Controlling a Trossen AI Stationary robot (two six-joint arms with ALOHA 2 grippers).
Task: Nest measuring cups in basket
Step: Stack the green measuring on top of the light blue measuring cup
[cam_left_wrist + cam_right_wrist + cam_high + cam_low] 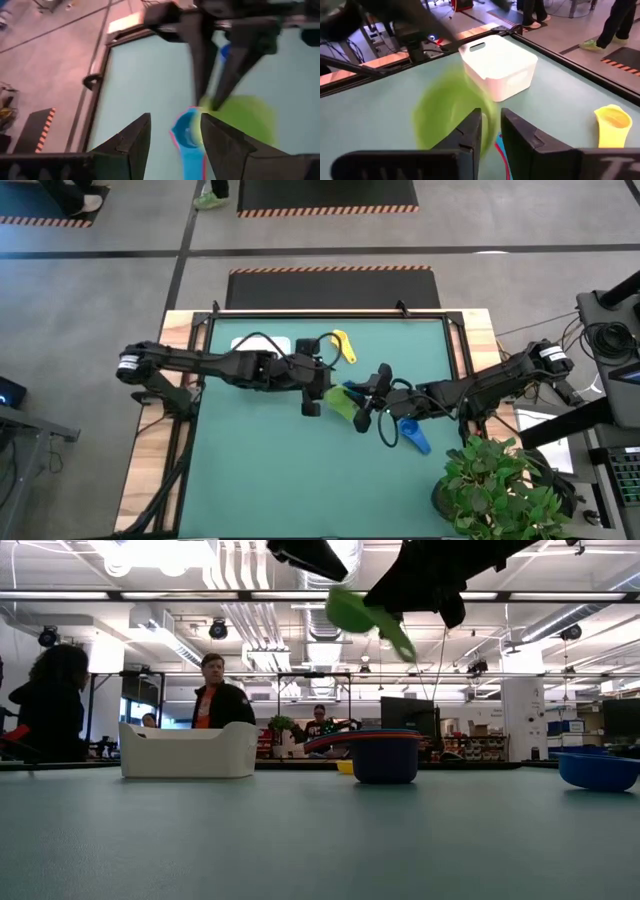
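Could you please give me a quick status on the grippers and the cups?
Right gripper shut on green cup, held aloft. Left gripper open nearby. Basket apart, nothing between.

You can see 1 basket (pixel 262 343), 6 measuring cups: green (pixel 340 402), yellow (pixel 343 344), red, 3 blue (pixel 413 434).

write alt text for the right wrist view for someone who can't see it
The right pincer is closed on the handle of a blurred green measuring cup above the teal table. Beyond it stands the white basket, with a yellow measuring cup lying off to one side.
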